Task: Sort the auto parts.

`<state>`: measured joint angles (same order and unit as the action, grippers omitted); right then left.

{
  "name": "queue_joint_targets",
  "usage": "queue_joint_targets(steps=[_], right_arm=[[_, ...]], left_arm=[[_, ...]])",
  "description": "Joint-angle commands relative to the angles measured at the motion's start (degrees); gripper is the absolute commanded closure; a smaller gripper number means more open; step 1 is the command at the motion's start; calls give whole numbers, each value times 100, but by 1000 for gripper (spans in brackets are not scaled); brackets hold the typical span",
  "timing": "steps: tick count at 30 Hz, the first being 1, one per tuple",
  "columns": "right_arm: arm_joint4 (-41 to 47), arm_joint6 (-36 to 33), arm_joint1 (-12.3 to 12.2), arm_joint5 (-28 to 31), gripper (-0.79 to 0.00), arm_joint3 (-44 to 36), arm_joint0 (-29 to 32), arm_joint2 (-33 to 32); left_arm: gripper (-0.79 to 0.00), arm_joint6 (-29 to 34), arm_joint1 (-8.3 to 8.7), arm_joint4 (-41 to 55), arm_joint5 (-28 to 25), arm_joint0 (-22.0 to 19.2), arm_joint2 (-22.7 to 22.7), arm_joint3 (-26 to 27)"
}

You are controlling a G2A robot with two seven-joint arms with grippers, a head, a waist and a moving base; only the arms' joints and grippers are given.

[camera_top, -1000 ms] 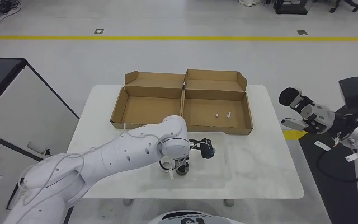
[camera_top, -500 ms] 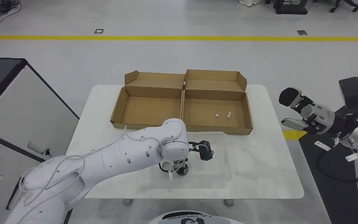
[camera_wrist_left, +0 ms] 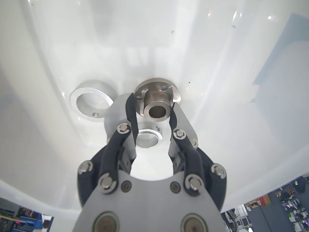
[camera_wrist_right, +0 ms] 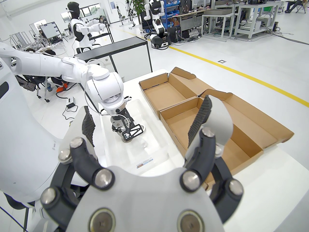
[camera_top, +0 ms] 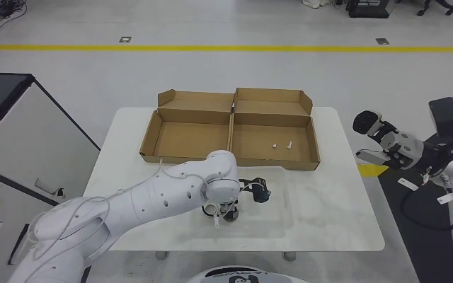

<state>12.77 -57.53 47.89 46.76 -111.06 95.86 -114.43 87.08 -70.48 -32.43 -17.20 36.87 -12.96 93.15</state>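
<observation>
Well, on the left sits an open cardboard box (camera_top: 185, 138) with nothing in it. Next, nearer the robot, the left gripper (camera_wrist_left: 151, 103) is down in the white tray (camera_top: 279, 219) on the table (camera_top: 340, 212). Its two fingers stand part open around a flanged metal bushing (camera_wrist_left: 158, 92), one on each side.

I think the bushing could slip. It is round and smooth, and the black pads do not grip it yet. If the arm lifts fast or tips once they close, the part could twist out and drop back into the tray. It might also bump the big silver ring (camera_wrist_left: 89, 89) or the small silver ring (camera_wrist_left: 150, 131) lying close by.

The bushing looks shiny and brownish grey. It has a short fat tube with a hole through it. At the far end is a flat round plate with little holes.

Further right is the second cardboard box (camera_top: 272, 141), touching the first, with two tiny pale parts (camera_top: 283, 144) inside. Last, the right gripper (camera_wrist_right: 147, 108) hangs beyond the table's right side, fingers spread wide, holding nothing.
</observation>
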Motion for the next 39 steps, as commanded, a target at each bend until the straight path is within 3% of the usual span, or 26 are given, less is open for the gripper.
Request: queue_joint_targets(steps=[1, 8, 13, 21, 29, 39], right_arm=[[0, 0, 0, 0, -785, 0, 0, 0], [0, 0, 0, 0, -785, 0, 0, 0], [0, 0, 0, 0, -785, 0, 0, 0], [0, 0, 0, 0, -785, 0, 0, 0], [0, 0, 0, 0, -785, 0, 0, 0], [0, 0, 0, 0, -785, 0, 0, 0]], left_arm=[[-323, -3, -8, 9, -2, -19, 19, -32], [-268, -77, -1, -35, 66, -6, -81, -75], [-268, -56, 13, -47, 23, 36, -118, -50], [-354, -76, 45, -87, -75, 102, -127, 32], [-286, -115, 47, -78, -114, 70, -85, 0], [-311, -122, 48, -86, -122, 67, -77, -7]])
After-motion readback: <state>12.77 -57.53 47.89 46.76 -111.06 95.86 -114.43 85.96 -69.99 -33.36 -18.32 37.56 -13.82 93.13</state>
